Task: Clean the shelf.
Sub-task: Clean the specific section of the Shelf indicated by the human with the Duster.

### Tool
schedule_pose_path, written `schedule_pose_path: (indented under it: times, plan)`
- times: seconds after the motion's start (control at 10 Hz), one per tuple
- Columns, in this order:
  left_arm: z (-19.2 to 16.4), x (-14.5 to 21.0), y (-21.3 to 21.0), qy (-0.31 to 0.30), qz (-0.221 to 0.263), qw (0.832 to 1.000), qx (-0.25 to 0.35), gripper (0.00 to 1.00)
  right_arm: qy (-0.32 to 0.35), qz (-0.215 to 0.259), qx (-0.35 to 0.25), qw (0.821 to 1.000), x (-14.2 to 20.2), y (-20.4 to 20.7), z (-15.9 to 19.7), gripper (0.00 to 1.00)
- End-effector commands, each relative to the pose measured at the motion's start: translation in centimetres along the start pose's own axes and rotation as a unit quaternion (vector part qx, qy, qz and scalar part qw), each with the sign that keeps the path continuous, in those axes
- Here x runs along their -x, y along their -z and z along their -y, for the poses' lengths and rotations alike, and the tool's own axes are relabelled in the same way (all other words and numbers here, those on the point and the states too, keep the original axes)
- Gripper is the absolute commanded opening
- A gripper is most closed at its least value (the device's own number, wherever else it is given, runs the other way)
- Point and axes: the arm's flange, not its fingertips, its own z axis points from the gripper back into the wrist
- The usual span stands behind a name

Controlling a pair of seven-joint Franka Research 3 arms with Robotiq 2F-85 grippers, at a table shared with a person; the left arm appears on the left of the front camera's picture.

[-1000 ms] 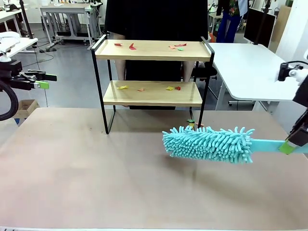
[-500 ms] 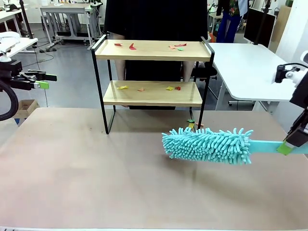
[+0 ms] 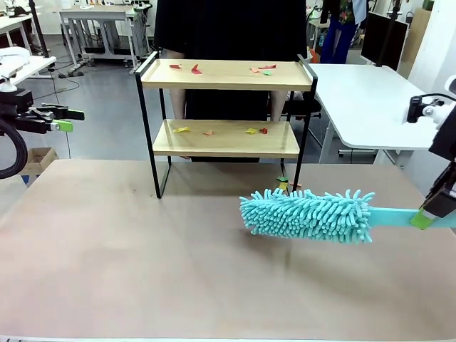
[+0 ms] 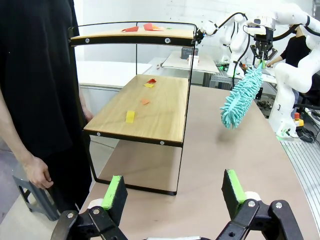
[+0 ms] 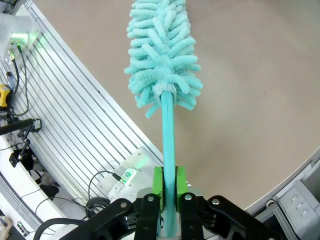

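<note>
Grips the flat teal handle of a duster [image 3: 306,214] in the right hand [image 3: 426,219], at the right edge of the brown surface [image 3: 142,271]; green pads [image 5: 158,181] pressed shut on either side of the handle, seen from the right wrist. Carries the duster well above the surface, shadow beneath, long axis running left to right, fluffy head toward the robot's left, handle toward its right.

Holds the left hand [image 3: 63,121] raised off the surface's left edge, spread wide and empty, touching nothing; aimed along the shelf's length in the left wrist view, with green pads [image 4: 114,192] far apart.

Farther back, stands the shelf [image 3: 221,142] on the surface, about the centre, long axis left to right, open side facing the robot, beyond the duster's head and apart from it. Bears coloured paper scraps [image 3: 195,69] on both boards. Behind it, a person [image 3: 228,28] in black, one hand [image 4: 37,172] hanging beside the shelf's end.
</note>
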Motion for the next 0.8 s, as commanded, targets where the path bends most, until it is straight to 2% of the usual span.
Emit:
schedule_pose_path:
  times: [0.0, 0.7]
  plan:
    - [0.13, -0.25, 0.01, 0.004, 0.000, 1.000, -0.001, 1.00, 0.005, 0.013, -0.003, 1.000, -0.30, -0.13, 0.05, 0.13]
    - [0.13, -0.25, 0.01, 0.004, 0.000, 1.000, -0.001, 1.00, 0.005, 0.013, -0.003, 1.000, -0.30, -0.13, 0.05, 0.13]
